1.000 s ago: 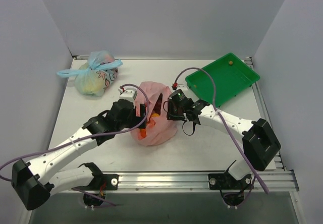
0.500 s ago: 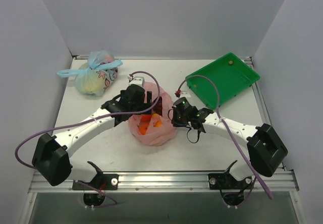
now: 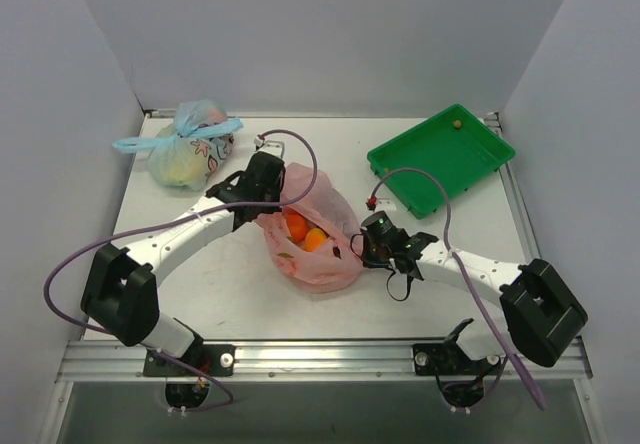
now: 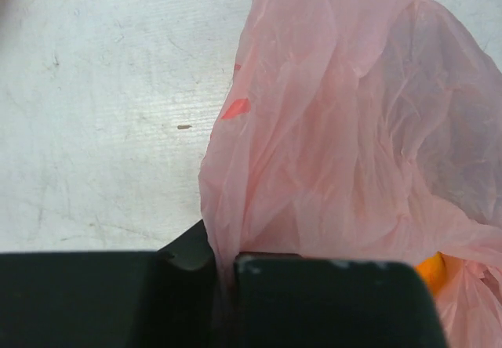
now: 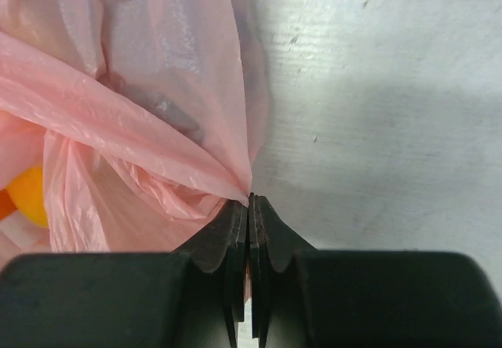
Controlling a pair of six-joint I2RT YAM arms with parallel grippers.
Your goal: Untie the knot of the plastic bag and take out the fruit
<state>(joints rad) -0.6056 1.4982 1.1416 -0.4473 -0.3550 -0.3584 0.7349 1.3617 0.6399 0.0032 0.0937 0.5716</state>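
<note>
The pink plastic bag (image 3: 325, 264) lies mid-table, its mouth stretched wide between both arms. Round orange fruit (image 3: 297, 226) shows inside the opening. My left gripper (image 3: 274, 200) is shut on the bag's far-left edge; in the left wrist view the jaws (image 4: 224, 266) pinch a fold of the pink plastic bag (image 4: 337, 128), with a bit of orange fruit (image 4: 431, 268) at the right. My right gripper (image 3: 353, 251) is shut on the bag's right edge; its tips (image 5: 249, 201) clamp a pleat of the plastic bag (image 5: 133, 121), with orange fruit (image 5: 31, 195) at the left. The knot is out of view.
A green tray (image 3: 432, 164) with a small bit in its far corner stands at the back right. A second bag with a light-blue tie (image 3: 190, 146) sits at the back left. Purple cables loop off both arms.
My left arm moved from over the bag to its far-left edge and shut on the plastic. My right gripper drew back toward the near right, stretching the bag and exposing the oranges.
</note>
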